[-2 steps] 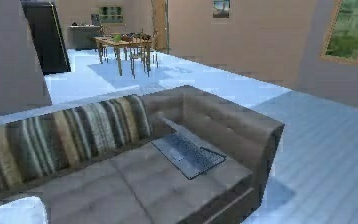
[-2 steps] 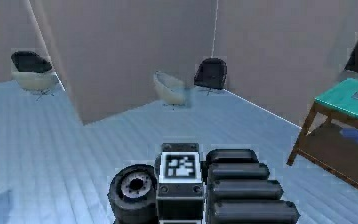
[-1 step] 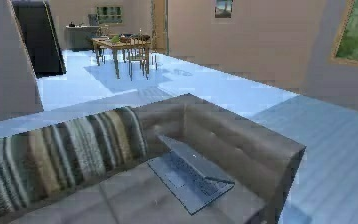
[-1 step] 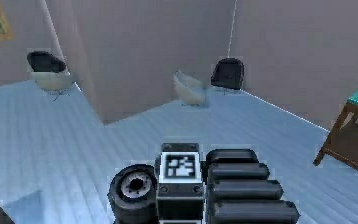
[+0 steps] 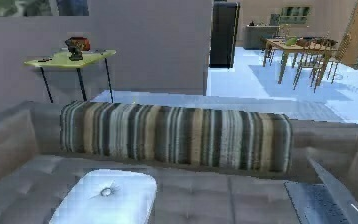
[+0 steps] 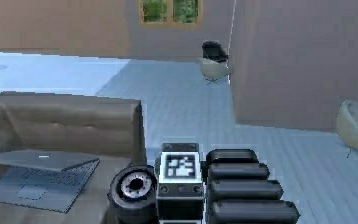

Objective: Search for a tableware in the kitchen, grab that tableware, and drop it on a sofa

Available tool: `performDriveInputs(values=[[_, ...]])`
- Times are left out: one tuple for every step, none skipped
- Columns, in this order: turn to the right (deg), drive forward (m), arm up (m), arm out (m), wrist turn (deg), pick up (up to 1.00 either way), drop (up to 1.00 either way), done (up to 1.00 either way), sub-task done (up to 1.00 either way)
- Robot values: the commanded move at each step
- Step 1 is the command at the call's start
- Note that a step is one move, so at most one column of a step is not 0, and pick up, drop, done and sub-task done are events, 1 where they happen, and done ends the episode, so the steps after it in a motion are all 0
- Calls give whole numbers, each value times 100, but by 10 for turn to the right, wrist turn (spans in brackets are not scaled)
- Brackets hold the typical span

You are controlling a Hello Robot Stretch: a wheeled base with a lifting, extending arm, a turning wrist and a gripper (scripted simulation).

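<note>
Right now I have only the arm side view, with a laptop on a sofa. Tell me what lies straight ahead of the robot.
Observer: A sofa stands right in front, with a striped blanket draped over its back.
Operator: Give me what's on the seat.
Observer: A white cushion lies on it, toward the forward view's left.
Operator: Now point me toward the kitchen.
Observer: Past the sofa, at the forward view's upper right, a dining table with chairs stands on a pale floor. What looks like a dark fridge is left of it.
</note>
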Motion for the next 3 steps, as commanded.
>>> performDriveInputs(values=[[-450,0,0,0,0,0,0,0,0],[-450,0,0,0,0,0,0,0,0],[-240,0,0,0,0,0,0,0,0]])
